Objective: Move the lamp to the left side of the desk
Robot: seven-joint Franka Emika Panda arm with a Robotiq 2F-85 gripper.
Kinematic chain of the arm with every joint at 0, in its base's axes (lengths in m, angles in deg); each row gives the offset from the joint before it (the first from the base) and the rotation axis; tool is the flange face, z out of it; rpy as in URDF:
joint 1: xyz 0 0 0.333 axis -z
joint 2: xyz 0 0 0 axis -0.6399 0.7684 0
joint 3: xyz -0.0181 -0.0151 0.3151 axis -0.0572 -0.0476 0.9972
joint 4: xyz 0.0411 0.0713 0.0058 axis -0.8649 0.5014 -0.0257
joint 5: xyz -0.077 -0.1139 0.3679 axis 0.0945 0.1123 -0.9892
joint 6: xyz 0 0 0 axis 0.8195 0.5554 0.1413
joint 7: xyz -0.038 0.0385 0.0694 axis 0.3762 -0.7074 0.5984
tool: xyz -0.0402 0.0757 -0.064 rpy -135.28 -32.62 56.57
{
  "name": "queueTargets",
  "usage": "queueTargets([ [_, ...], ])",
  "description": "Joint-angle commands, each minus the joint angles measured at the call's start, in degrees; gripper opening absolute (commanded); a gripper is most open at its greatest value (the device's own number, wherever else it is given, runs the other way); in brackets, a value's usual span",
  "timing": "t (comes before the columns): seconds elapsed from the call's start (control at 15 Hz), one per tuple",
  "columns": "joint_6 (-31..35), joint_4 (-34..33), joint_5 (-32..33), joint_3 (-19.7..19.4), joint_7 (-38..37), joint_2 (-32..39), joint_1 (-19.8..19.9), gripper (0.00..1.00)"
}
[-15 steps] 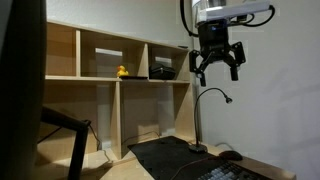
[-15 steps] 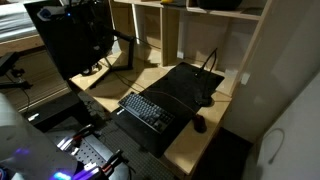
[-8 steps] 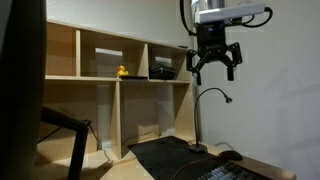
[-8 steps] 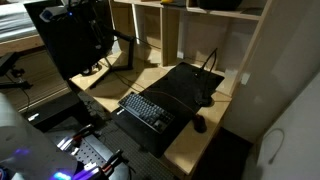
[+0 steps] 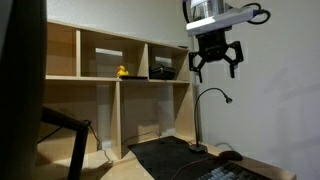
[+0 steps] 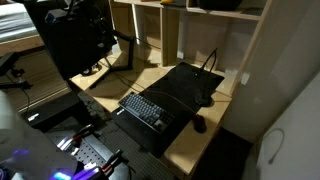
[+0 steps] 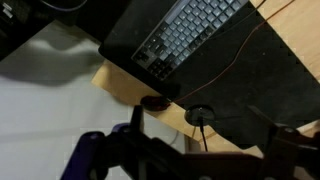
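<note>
The lamp is a slim black gooseneck with a small head. Its round base stands at the edge of the dark mat on the desk. It also shows in an exterior view as a thin curved stem at the far end of the mat. In the wrist view I look down on its round base. My gripper is open and empty. It hangs high above the lamp, apart from it. Its two dark fingers frame the lamp base from above.
A keyboard lies on the large dark mat, with a dark mouse on the bare wood beside it. A wooden cubby shelf unit with a small yellow duck stands behind. A black monitor is over the desk.
My gripper has risen slightly and tilted a little above the lamp. The lamp has not moved.
</note>
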Motion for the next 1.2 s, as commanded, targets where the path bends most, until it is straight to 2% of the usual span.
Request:
queueTargets([
  [0.0,0.1,-0.17,0.38,-0.21,-3.33,0.13,-0.22,1.0],
  [1.13,0.25,-0.09,0.38,-0.17,-4.27,0.11,-0.49,1.0],
])
